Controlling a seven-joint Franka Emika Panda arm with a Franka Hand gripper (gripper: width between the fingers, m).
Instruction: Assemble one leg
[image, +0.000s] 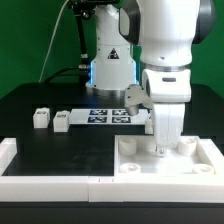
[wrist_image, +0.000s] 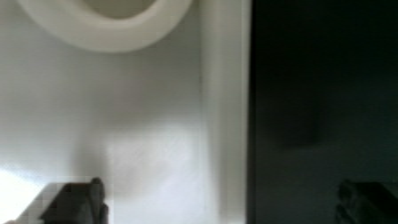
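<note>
Two small white legs (image: 40, 118) (image: 62, 121) with dark tags stand on the black table at the exterior view's left. The large white tray-like part (image: 190, 160) with round corner holes lies at the front right. My gripper (image: 160, 148) reaches straight down onto that part near the middle of its back edge. In the wrist view my gripper (wrist_image: 217, 205) is open, its dark fingertips (wrist_image: 71, 203) wide apart, with the part's edge between them. They straddle the part's edge: white surface (wrist_image: 125, 120) on one side, dark table on the other. A round hole (wrist_image: 116, 12) shows ahead.
The marker board (image: 108, 115) lies behind, between the legs and my arm. A low white wall (image: 50, 180) runs along the table's front and left edges. Another small white piece (image: 134, 96) sits at the marker board's right end.
</note>
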